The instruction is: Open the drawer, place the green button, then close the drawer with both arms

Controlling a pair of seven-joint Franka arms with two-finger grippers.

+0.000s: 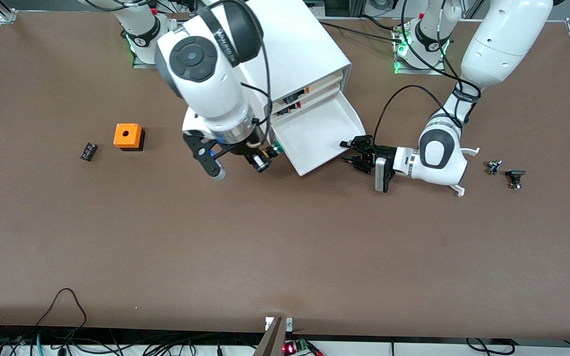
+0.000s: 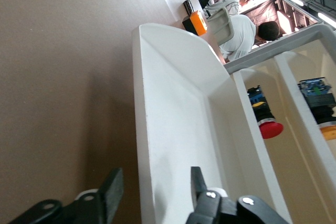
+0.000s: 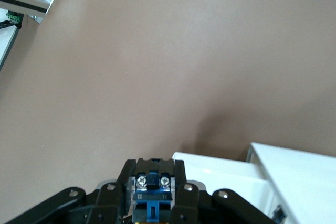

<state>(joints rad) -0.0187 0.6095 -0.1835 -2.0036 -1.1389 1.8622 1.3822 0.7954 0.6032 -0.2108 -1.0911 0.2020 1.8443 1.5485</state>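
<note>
The white cabinet (image 1: 309,54) stands toward the robots' bases. Its lowest drawer (image 1: 337,116) is pulled out and its tray shows nothing inside. My left gripper (image 1: 353,151) is open at the drawer's front corner toward the left arm's end. In the left wrist view its fingers (image 2: 198,182) straddle the drawer's front wall (image 2: 157,129). My right gripper (image 1: 261,160) is shut on the button (image 1: 270,153), well above the table beside the drawer's front corner toward the right arm's end. The right wrist view shows the button's black and blue body (image 3: 152,188) between the fingers, with the drawer's rim (image 3: 226,167) below.
An orange box with a hole (image 1: 127,136) and a dark striped block (image 1: 88,151) lie toward the right arm's end. Two small dark parts (image 1: 494,166) (image 1: 515,177) lie toward the left arm's end. The upper drawers (image 1: 292,99) hold small parts, among them a red-capped one (image 2: 269,125).
</note>
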